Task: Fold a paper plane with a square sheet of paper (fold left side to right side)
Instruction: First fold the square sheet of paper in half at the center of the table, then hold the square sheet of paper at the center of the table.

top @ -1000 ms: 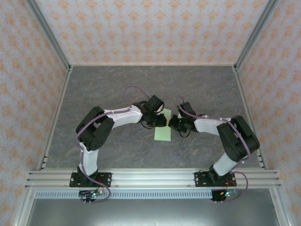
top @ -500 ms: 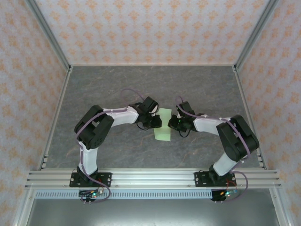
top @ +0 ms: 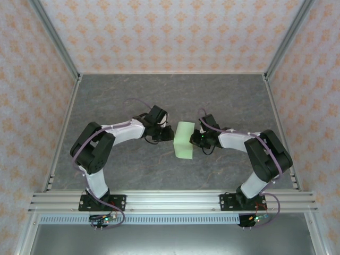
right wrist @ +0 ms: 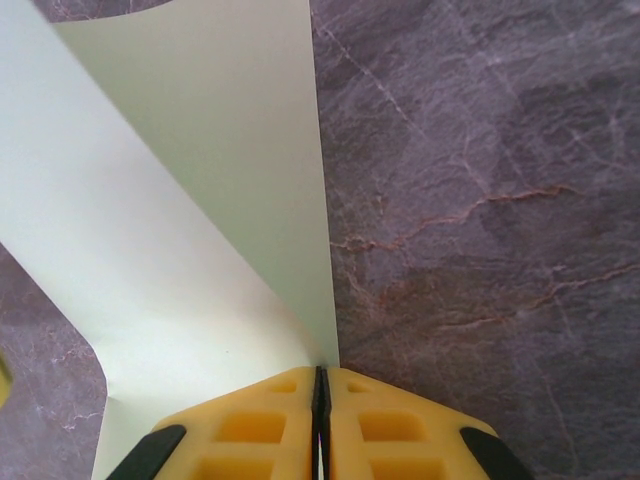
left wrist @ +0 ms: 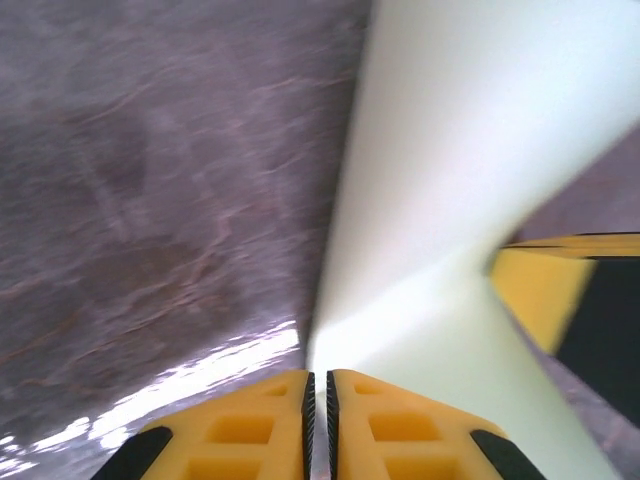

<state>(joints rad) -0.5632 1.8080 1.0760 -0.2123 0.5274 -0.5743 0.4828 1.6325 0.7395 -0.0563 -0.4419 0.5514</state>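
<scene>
The square sheet of paper (top: 184,142) rests near the centre of the grey table (top: 122,101), between the two arms. The left gripper (top: 170,133) has its jaws narrowed to a slit, just off the sheet's left edge. The right gripper (top: 194,139) is clamped on the right edge. The paper's layers spread apart between the two grippers.
</scene>
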